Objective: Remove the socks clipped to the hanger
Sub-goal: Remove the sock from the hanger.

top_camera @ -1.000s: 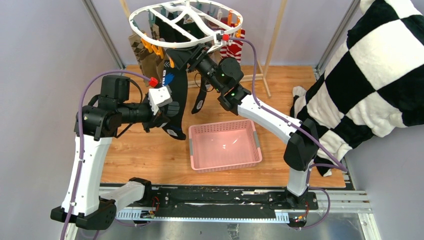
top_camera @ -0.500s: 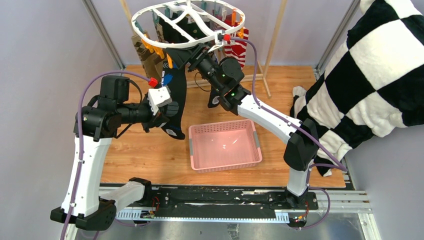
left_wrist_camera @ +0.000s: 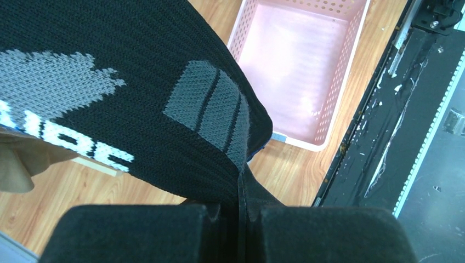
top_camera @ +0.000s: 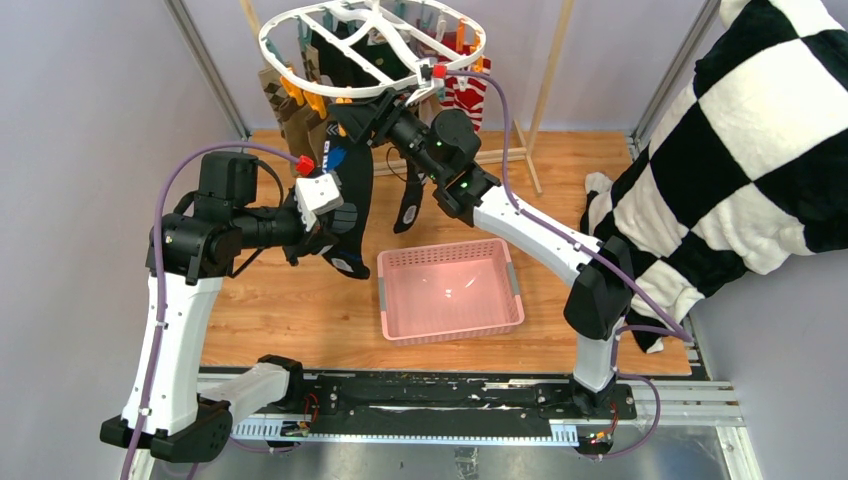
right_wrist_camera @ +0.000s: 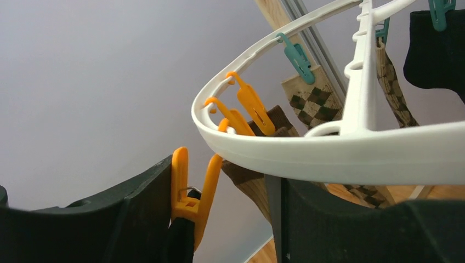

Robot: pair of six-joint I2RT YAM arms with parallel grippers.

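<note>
Left end effector [left_wrist_camera: 239, 211] is pinched narrow on the lower part of a black sock [left_wrist_camera: 137, 82] with grey and white markings. I see the knit caught between the two fingers and running up and away from them. Below and past it, the pink basket [left_wrist_camera: 307, 60] sits on the wooden worktop [left_wrist_camera: 290, 170].

My right end effector [right_wrist_camera: 222, 213] is raised under the near rim of the hanger [right_wrist_camera: 329, 153], with its fingers spread wide. An orange clip [right_wrist_camera: 189, 197] hangs between them, touching one finger and clear of the other, and dark cloth sits at the clip's mouth. Just above, the white rim crosses in front of the second finger. Further along the rim hang more orange clips, then a teal clip [right_wrist_camera: 296, 55] holding one of the brown argyle socks [right_wrist_camera: 312, 101].
</note>
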